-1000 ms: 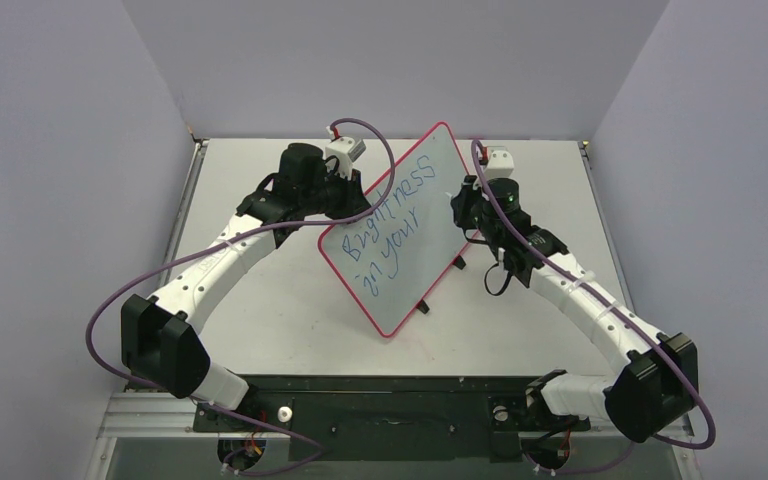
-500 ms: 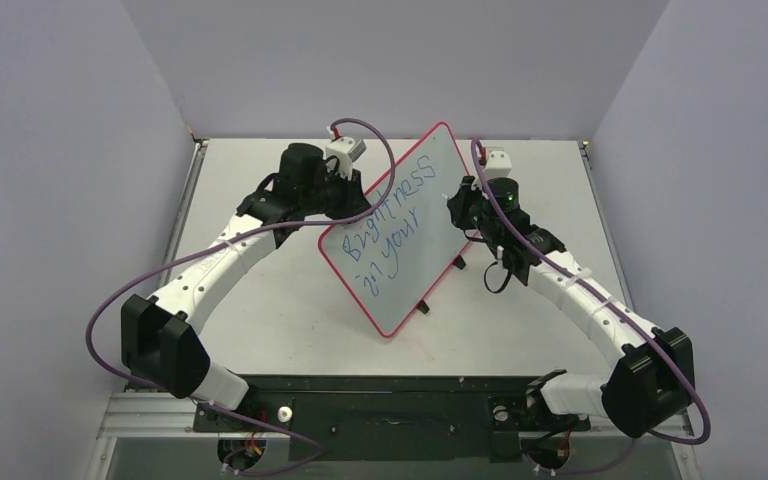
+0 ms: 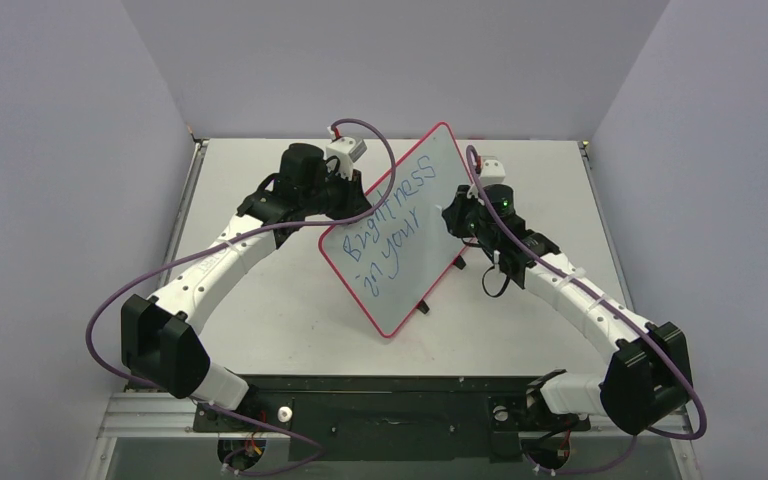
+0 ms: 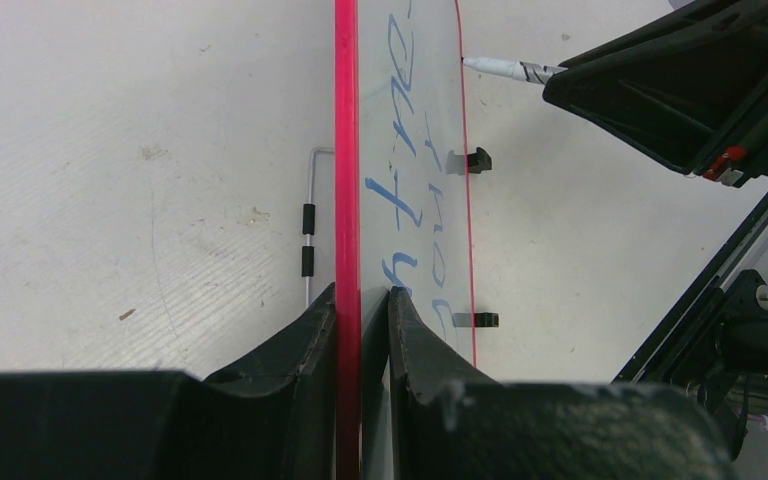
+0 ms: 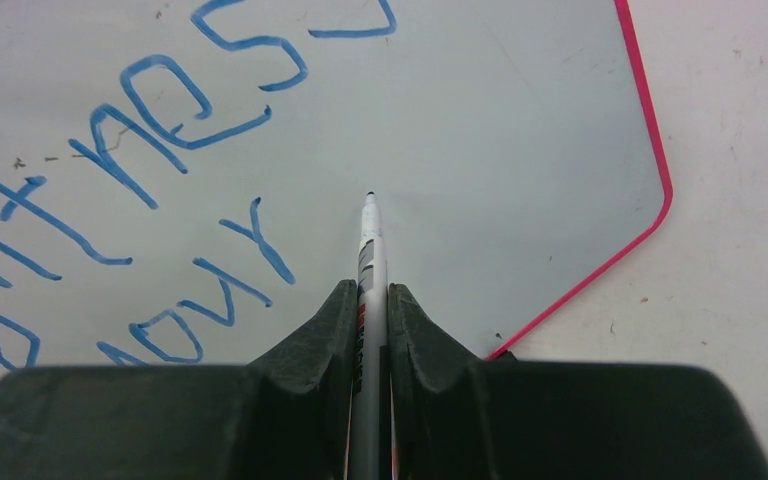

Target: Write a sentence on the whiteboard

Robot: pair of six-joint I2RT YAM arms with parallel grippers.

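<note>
Gripping whiteboard (image 3: pixel 400 235) rim in left end effector (image 4: pixel 362 292), marker (image 5: pixel 370 240) in right end effector (image 5: pixel 371 288), tip seemingly at blank corner.

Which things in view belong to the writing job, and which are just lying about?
Job: whiteboard, blue writing, marker, left hand clamping the board's rim, right hand gripping the marker.
Just there: table, purple cables, wire bracket behind the board.
</note>
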